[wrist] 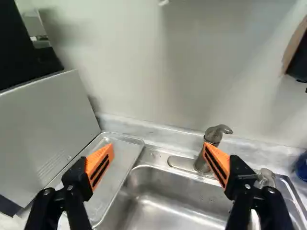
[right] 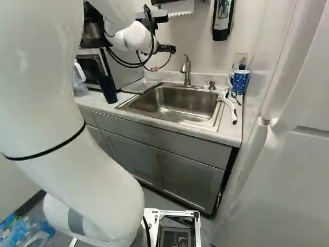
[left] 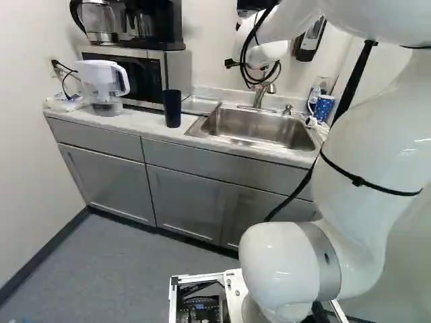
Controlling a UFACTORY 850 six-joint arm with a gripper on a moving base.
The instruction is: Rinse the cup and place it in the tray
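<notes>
From where I stand, the end effector (right: 171,32) is wide and holds nothing. In the right base view, the sink (right: 180,109) lies at its six o'clock, the tray (right: 140,86) at seven, and the dark cup (right: 107,89), standing on the tabletop (right: 230,133), near eight.

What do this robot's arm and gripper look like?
The glossy white arm has thick, rounded segments, a grey ring at a lower joint, thin black bands and loose black cables near its far end. The black two-finger gripper has exposed linkages and wedge-shaped orange pads with black stripes.
</notes>
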